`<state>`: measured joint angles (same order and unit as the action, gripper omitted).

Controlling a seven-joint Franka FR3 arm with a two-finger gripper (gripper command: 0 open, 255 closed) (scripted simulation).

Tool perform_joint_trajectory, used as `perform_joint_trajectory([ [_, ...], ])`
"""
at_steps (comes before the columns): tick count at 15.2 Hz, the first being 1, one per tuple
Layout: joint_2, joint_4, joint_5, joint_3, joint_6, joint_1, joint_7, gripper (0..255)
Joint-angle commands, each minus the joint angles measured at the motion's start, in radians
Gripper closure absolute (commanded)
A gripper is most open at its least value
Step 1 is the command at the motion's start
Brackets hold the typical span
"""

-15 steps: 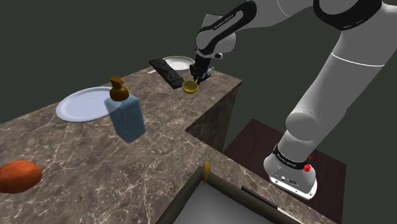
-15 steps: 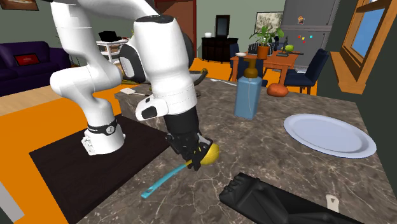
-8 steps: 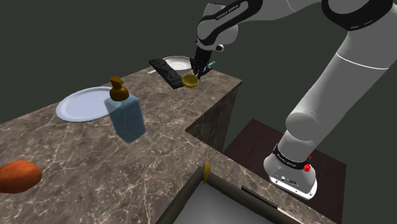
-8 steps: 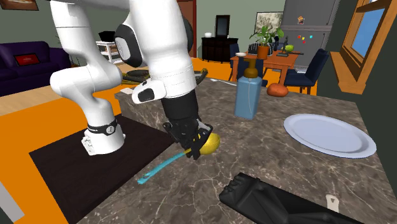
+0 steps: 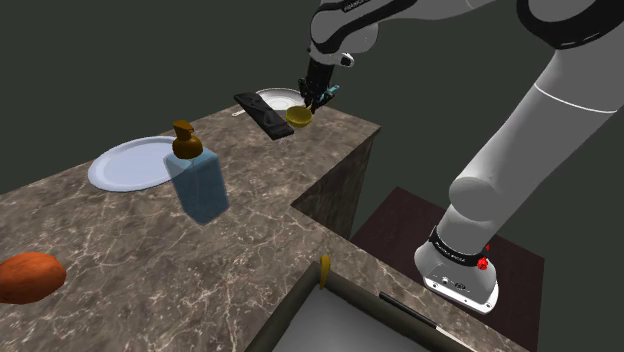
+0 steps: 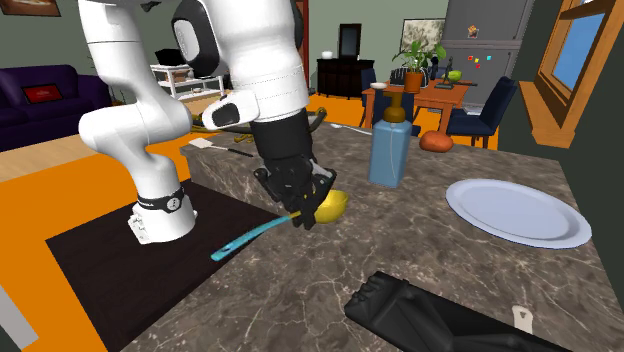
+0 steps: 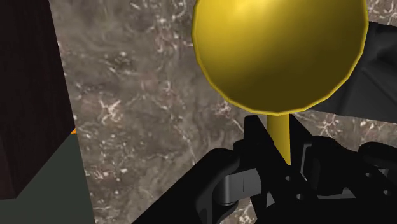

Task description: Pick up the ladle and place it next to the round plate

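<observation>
Ladle [image 7: 280, 57] clasped at neck in pincer [image 7: 281, 156]; hangs abv counter [image 7: 127, 95].

I have the arm [image 5: 505, 150] up, gripper [image 5: 312, 100] clamped on the ladle [image 5: 298, 117].
The arm rises from its base on the stand [image 5: 400, 222], arches high above it and reaches well away from it. The gripper points steeply down, and both fingers [image 7: 256, 145] pinch the ladle's handle just behind the bowl.

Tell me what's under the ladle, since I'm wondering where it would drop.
Under the ladle lies the marbled counter, with a black object off to one side. The ladle's yellow bowl covers the spot directly beneath it.
</observation>
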<state>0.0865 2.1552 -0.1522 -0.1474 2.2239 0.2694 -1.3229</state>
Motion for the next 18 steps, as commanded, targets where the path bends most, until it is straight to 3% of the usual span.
perform_joint_trajectory([
  [1,0.0,-0.011,0.004,-0.013,-0.008,-0.01,-0.026,255],
  [10,-0.083,-0.104,0.065,-0.13,0.002,-0.108,-0.274,255],
  [18,-0.221,-0.267,0.166,-0.209,-0.021,-0.211,-0.502,255],
])
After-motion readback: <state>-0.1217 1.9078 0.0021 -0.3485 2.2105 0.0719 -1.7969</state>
